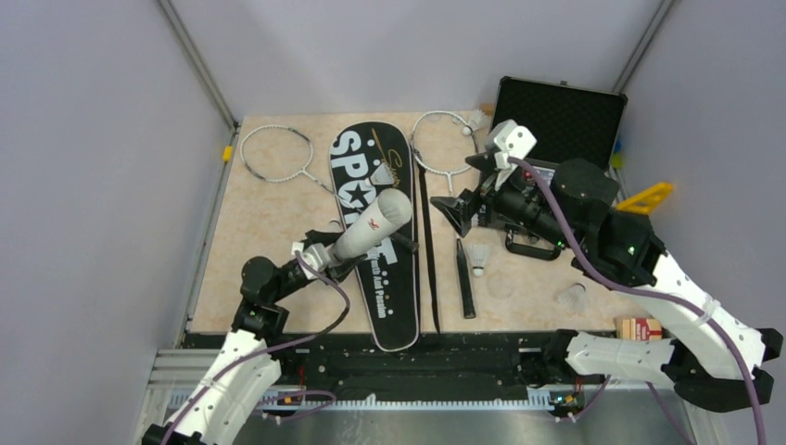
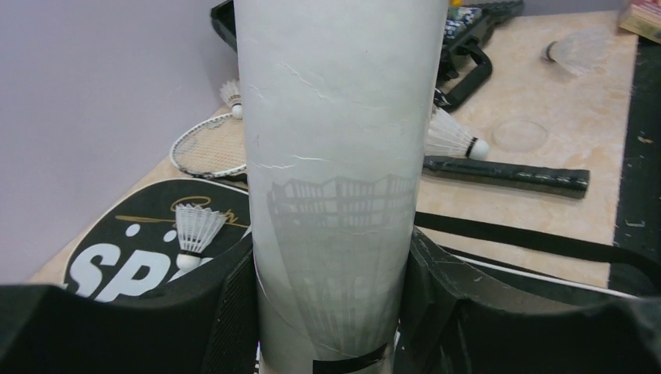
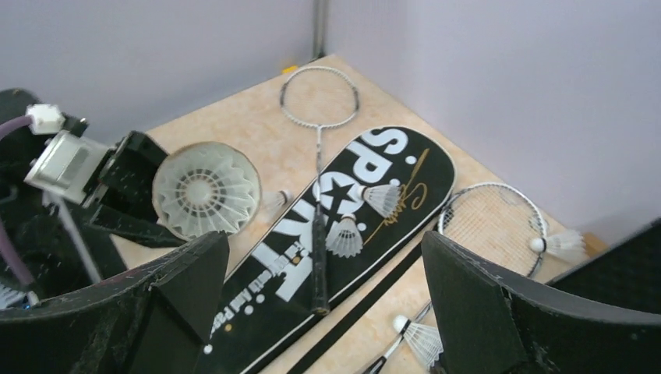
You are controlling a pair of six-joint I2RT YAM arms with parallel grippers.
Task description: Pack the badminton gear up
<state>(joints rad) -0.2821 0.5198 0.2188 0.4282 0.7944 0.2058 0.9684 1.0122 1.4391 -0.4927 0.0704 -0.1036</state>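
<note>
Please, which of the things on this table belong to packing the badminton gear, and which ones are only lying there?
For the job:
- white tube, held in the left pincer
- black bag
- racket near the wall
- racket near the case
- loose shuttlecocks

Just lying about:
- black case
- yellow triangle
- small red box

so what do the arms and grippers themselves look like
The left arm and right arm match: white shells near the base, black joints and wrists, a purple cable looping along each. The left gripper and right gripper are black, with two broad wedge-shaped fingers.
</note>
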